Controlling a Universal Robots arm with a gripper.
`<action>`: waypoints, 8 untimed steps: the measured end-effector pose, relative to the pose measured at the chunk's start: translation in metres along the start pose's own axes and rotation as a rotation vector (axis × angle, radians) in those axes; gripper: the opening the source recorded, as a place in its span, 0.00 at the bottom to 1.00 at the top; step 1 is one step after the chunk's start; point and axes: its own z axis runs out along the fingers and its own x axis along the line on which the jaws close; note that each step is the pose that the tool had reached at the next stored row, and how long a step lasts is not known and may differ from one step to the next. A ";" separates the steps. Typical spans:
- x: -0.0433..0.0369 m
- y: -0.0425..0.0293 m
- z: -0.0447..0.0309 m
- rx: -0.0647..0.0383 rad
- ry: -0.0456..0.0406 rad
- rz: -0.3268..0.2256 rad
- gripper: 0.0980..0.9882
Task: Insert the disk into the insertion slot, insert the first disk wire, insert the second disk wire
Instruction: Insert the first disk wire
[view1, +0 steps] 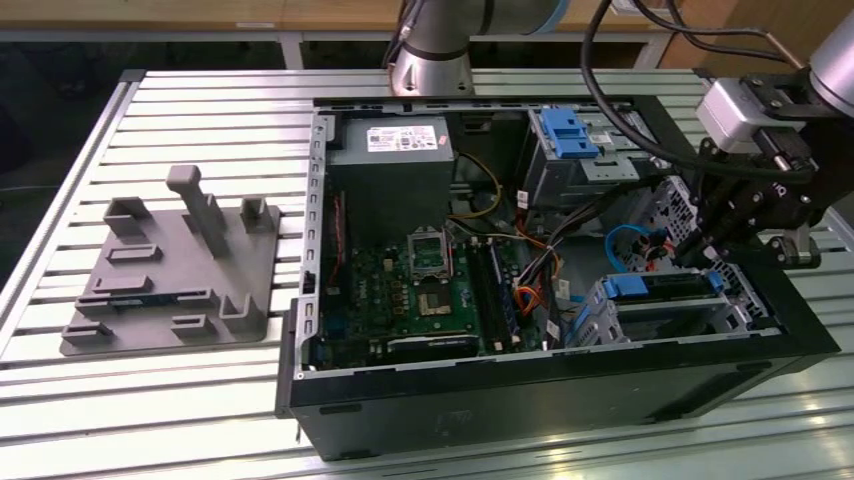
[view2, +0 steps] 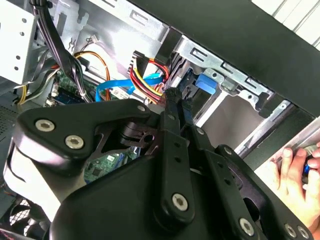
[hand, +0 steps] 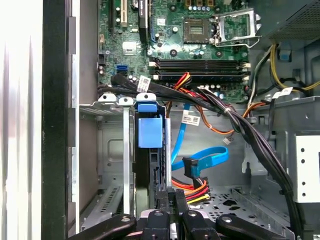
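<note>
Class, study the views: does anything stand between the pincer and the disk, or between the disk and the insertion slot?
Nothing visible does. The disk already sits inside the insertion slot, and the pincer is close by its end in the first wrist view. The blue cable and red-yellow wires lie beside that spot, not between.

disk in insertion slot | both inside case | fixture on table, exterior view's left of case

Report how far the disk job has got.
Done: the disk sits in the insertion slot. In hand: the end effector is at the disk's end. Left: the blue wire ends free beside the disk; the red and yellow wires have their end hidden.
</note>
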 end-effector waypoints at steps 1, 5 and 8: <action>0.0001 0.0000 0.0000 0.000 0.0000 0.000 0.07; 0.0008 0.0000 -0.0001 0.000 -0.0003 0.000 0.07; 0.0010 0.0000 -0.0001 0.000 -0.0004 0.000 0.07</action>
